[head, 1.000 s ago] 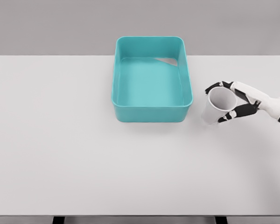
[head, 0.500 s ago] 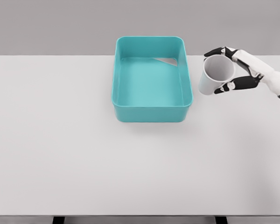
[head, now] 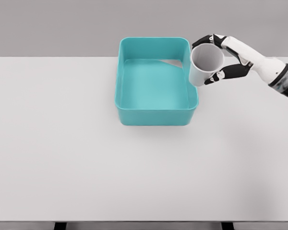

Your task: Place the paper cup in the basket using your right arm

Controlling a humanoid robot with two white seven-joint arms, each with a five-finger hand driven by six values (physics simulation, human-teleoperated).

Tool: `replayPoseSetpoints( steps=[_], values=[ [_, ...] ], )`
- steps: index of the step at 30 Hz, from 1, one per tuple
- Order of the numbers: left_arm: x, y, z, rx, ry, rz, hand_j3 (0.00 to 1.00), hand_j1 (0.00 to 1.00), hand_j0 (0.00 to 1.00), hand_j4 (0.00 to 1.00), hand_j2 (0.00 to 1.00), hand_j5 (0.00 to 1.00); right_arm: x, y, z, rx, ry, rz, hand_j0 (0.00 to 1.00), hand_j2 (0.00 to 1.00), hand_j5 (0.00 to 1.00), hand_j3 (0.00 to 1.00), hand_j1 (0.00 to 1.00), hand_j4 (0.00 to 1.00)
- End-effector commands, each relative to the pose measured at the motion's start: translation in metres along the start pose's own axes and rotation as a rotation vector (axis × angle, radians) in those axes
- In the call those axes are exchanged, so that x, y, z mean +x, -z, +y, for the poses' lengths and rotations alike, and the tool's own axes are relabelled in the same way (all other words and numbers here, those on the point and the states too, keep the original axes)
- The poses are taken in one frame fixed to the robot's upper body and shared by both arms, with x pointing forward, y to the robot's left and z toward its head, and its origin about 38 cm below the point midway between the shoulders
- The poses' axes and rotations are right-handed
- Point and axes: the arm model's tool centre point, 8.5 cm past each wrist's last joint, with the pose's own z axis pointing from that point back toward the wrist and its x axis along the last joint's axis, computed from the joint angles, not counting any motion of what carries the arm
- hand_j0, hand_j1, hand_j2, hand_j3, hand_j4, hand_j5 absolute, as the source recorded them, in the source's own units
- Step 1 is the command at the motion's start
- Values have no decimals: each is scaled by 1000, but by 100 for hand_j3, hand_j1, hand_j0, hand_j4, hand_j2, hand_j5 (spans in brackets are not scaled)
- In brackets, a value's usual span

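Fingers (head: pixel 216 75) of the right hand (head: pixel 224 56) wrap tight around the paper cup (head: pixel 204 64). The cup is tipped, with its open mouth facing the camera. A second ago it hung low, at about 3 o'clock from the basket (head: pixel 156 116). Now it has gone up and over, and sits at the basket's 2 o'clock corner, right by the rim. The table (head: pixel 62 158) is far below it. The cup looks almost ready to drop in. It likely needs a bit more sliding toward 9 o'clock first.
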Motion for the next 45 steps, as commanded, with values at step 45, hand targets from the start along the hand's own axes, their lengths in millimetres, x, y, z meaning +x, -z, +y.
replayPoseSetpoints(
  steps=[45],
  values=[
    [0, 0, 0, 0, 0, 0, 100, 100, 100, 100, 100, 100, 16, 159, 96, 269, -455, 370, 100, 100, 100, 100, 100, 100]
  ],
)
